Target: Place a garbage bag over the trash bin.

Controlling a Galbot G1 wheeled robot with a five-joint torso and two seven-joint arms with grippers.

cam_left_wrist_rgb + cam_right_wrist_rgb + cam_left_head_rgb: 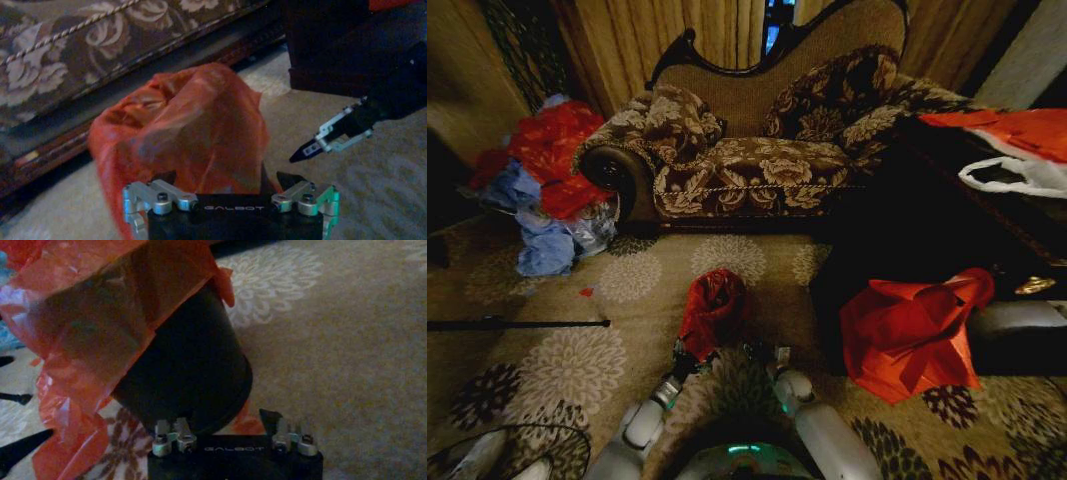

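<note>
On the patterned carpet [627, 290] in front of the floral sofa [757, 150], the garbage bag [712, 310] is draped over the trash bin [190, 375], whose dark side still shows bare on the side facing the right arm. The left gripper [227, 187] is right against the bag with its jaws wide open, pinching nothing. The right gripper [227, 427] sits just beside the bin's bare wall with its jaws spread and nothing in them, while a larger angular orange-red bag [907, 335] lies well off to the right.
</note>
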